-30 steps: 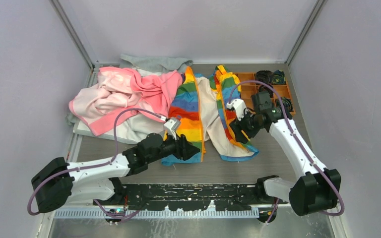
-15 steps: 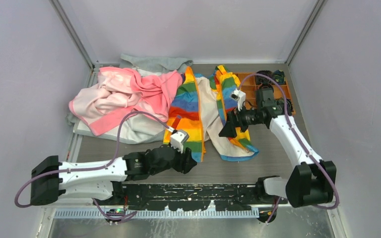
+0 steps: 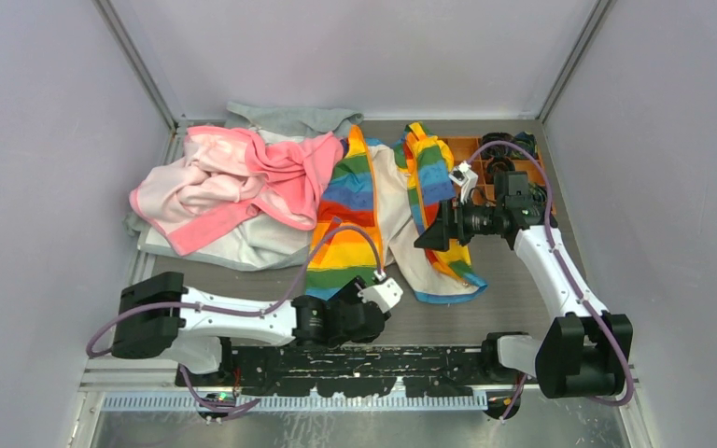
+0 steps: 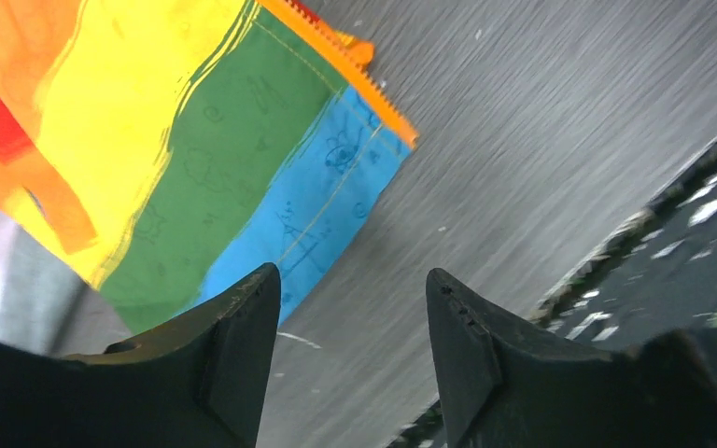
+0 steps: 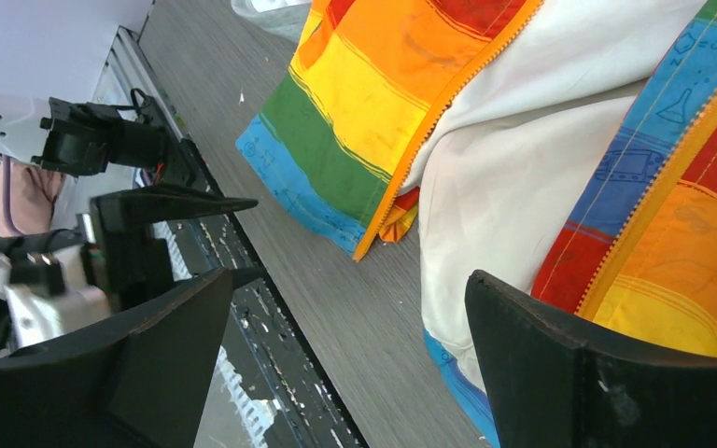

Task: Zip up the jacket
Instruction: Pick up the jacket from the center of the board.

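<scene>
We've got both empty: left gripper point(image 4: 350, 280) half-open just short of the jacket point(image 4: 196, 159) hem, right gripper point(image 5: 350, 280) spread wide above it.

The grey garment point(image 3: 289, 119) lies mostly under the pink garment point(image 3: 233, 177). Dark parts point(image 3: 498, 144) in the orange tray point(image 3: 453, 147) (partly behind the right arm point(image 3: 546, 261)) are too small to name. The left wrist view crops the jacket point(image 4: 196, 159).
</scene>
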Controlling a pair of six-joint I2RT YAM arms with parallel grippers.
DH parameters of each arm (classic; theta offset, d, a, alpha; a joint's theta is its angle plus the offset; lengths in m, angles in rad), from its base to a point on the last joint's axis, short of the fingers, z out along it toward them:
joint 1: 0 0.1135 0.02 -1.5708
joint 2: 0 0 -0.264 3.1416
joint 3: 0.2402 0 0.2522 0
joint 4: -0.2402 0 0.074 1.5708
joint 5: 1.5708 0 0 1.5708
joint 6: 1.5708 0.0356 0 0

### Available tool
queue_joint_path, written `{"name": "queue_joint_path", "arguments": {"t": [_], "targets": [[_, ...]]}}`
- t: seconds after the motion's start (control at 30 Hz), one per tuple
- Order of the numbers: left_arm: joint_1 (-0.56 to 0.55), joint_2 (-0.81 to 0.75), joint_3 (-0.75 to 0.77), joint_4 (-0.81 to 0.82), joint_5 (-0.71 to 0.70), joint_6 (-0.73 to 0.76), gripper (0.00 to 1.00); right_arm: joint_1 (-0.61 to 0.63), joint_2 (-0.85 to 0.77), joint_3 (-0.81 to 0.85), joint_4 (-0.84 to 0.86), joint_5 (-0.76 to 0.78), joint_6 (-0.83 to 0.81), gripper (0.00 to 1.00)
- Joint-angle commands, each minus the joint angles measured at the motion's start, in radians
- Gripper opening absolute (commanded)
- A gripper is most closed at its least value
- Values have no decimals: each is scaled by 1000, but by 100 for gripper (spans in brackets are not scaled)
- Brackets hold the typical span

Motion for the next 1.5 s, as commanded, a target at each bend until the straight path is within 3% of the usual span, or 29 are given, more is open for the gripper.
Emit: {"name": "queue_joint_path", "arguments": {"t": [0.0, 0.2, 0.37, 0.5, 0.6, 0.7, 0.77, 1.0, 1.2, 1.33, 1.47], "targets": [[-7, 48, -18, 21, -109, 357, 60, -1, -24, 25, 25, -38, 7, 100], [-7, 40, -130, 261, -75, 612, 61, -2, -13, 25, 22, -43, 1, 100], [-6, 69, -204, 420, -23, 637, 62, -2, -8, 26, 21, -51, 0, 100], [-7, 152, -219, 519, -98, 649, 61, -2, -6, 25, 20, -58, -2, 100], [-7, 201, -210, 567, -141, 678, 55, -1, -5, 25, 18, -59, -5, 100], [-7, 224, -197, 580, -179, 688, 43, -2, -4, 24, 15, -61, -9, 100], [-7, 224, -192, 572, -191, 684, 31, -2, -4, 24, 14, -64, -9, 100], [-14, 129, -192, 500, -88, 595, 22, -2, 7, 22, 12, -86, -7, 100], [-14, 61, -200, 494, -30, 516, 2, 0, 14, -2, 53, -110, 35, 100], [-13, 44, -196, 497, -34, 451, 0, 3, 27, -30, 105, -134, 91, 100], [-12, 23, -196, 510, -63, 348, 0, 20, 35, -90, 251, -144, 247, 100]]}}
